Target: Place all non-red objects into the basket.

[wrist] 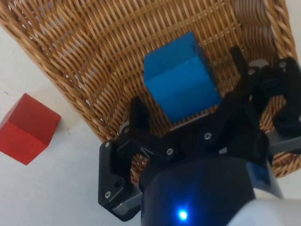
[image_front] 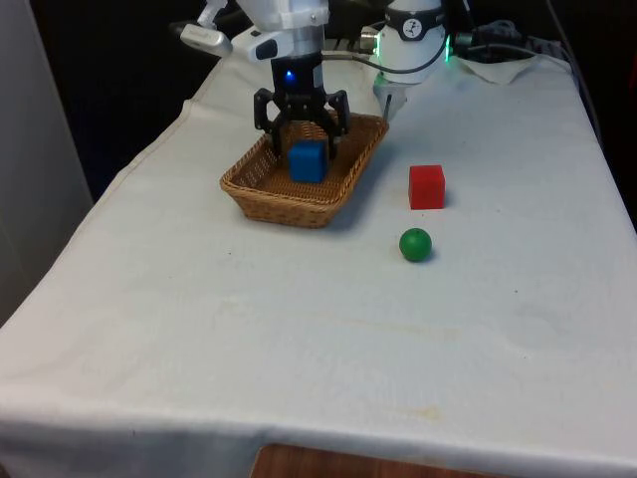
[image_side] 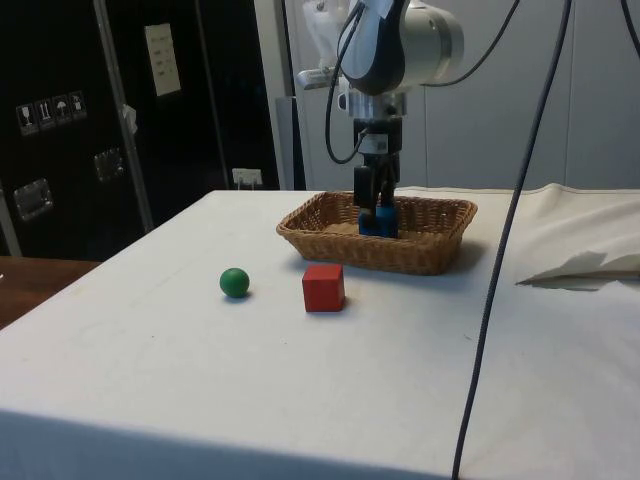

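Observation:
A blue cube point(image_front: 308, 161) rests on the floor of the wicker basket point(image_front: 289, 209). My gripper point(image_front: 305, 129) hangs just above it, open, one finger on each side of the cube with a gap to it. From the side the gripper point(image_side: 378, 205) stands inside the basket point(image_side: 420, 255), partly covering the blue cube point(image_side: 378, 224). In the wrist view the blue cube point(wrist: 181, 77) lies tilted on the weave point(wrist: 94, 56) between my spread fingers point(wrist: 139, 115). A green ball point(image_front: 415, 244) and a red cube point(image_front: 426, 186) lie on the cloth at the front view's right of the basket.
The red cube point(image_side: 323, 288) sits close to the basket's long wall, with the green ball point(image_side: 234, 282) a little farther out. A bunched cloth and cables point(image_front: 498, 55) lie by the robot's base. A cable point(image_side: 500, 250) hangs across the side view.

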